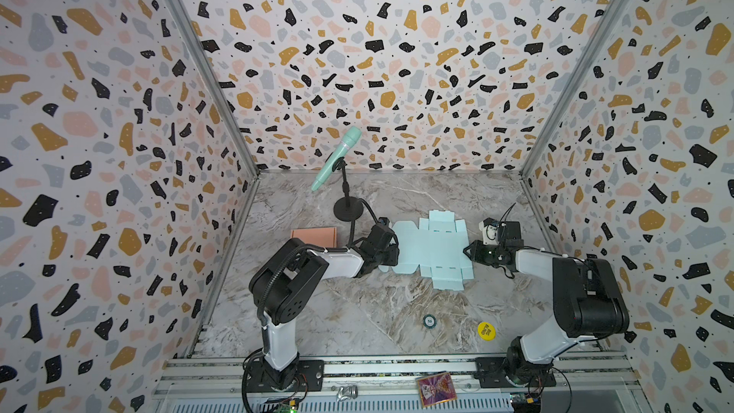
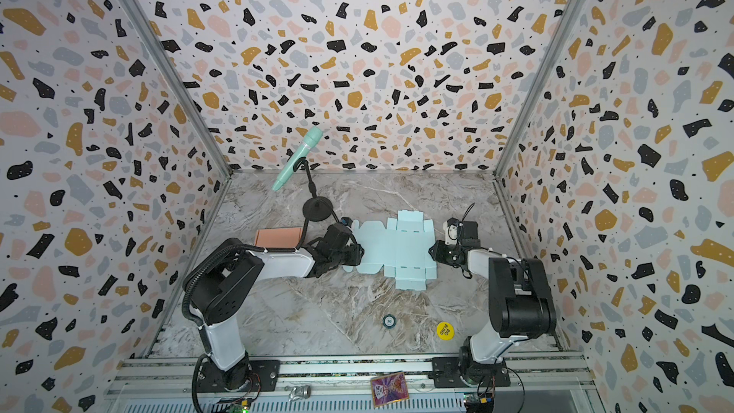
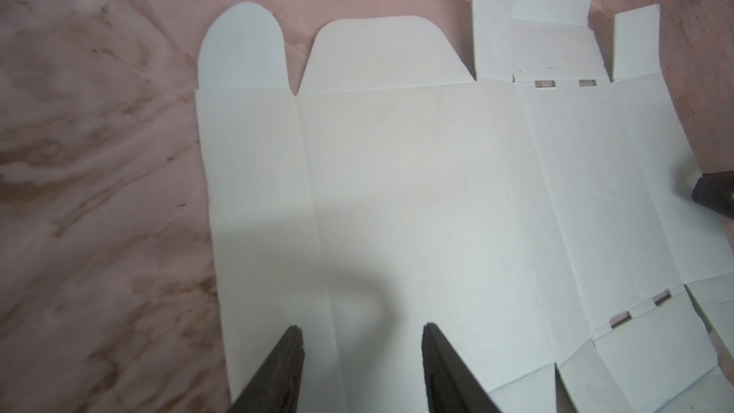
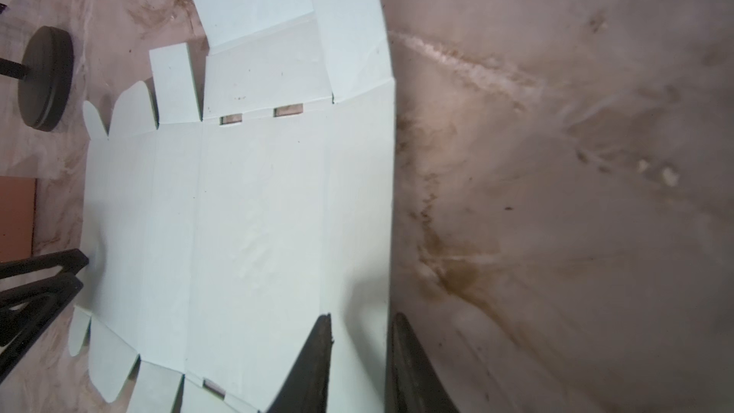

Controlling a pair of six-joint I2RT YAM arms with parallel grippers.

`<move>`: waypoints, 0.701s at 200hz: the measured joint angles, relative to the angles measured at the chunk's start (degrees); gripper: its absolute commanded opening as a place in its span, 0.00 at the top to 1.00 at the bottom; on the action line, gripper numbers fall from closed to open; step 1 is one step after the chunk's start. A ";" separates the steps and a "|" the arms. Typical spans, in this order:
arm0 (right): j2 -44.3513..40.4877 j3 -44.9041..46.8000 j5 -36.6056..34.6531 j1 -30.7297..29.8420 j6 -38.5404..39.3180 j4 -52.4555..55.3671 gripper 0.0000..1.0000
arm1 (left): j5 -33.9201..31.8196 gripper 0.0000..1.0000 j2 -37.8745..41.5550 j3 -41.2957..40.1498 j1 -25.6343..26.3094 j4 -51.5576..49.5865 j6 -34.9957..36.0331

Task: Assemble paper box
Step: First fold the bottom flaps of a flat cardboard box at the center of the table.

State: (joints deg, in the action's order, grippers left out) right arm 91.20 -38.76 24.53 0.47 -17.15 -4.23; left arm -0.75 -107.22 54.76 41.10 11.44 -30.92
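The paper box (image 1: 433, 248) (image 2: 397, 248) is a flat, unfolded pale blue blank lying on the marble table in both top views. My left gripper (image 1: 391, 254) (image 2: 357, 254) hovers at its left end. In the left wrist view this gripper (image 3: 361, 329) is open, both fingertips over the blank (image 3: 417, 192) with nothing between them. My right gripper (image 1: 466, 251) (image 2: 432, 251) is at the blank's right edge. In the right wrist view its jaws (image 4: 361, 317) stand a narrow gap apart, straddling the outer strip of the blank (image 4: 246, 212).
A mint microphone (image 1: 335, 158) on a black stand with a round base (image 1: 348, 208) stands behind the left arm. A salmon flat box (image 1: 313, 234) lies left of the blank. A small chip (image 1: 429, 320) and a yellow disc (image 1: 486, 330) lie near the front.
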 measured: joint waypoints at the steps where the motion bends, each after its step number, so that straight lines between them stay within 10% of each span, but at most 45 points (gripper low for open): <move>1: -0.02 0.02 0.00 0.00 0.07 0.00 0.78 | 0.00 0.50 -0.02 0.00 0.02 -0.02 0.00; 140: -3.10 1.53 -0.79 0.66 0.39 -0.02 0.96 | -1.62 0.50 -1.40 1.62 3.41 0.22 -2.08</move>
State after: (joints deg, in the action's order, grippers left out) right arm 88.09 -37.23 23.75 1.13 -16.75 -4.25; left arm -2.37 -108.62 56.38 44.51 11.66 -32.99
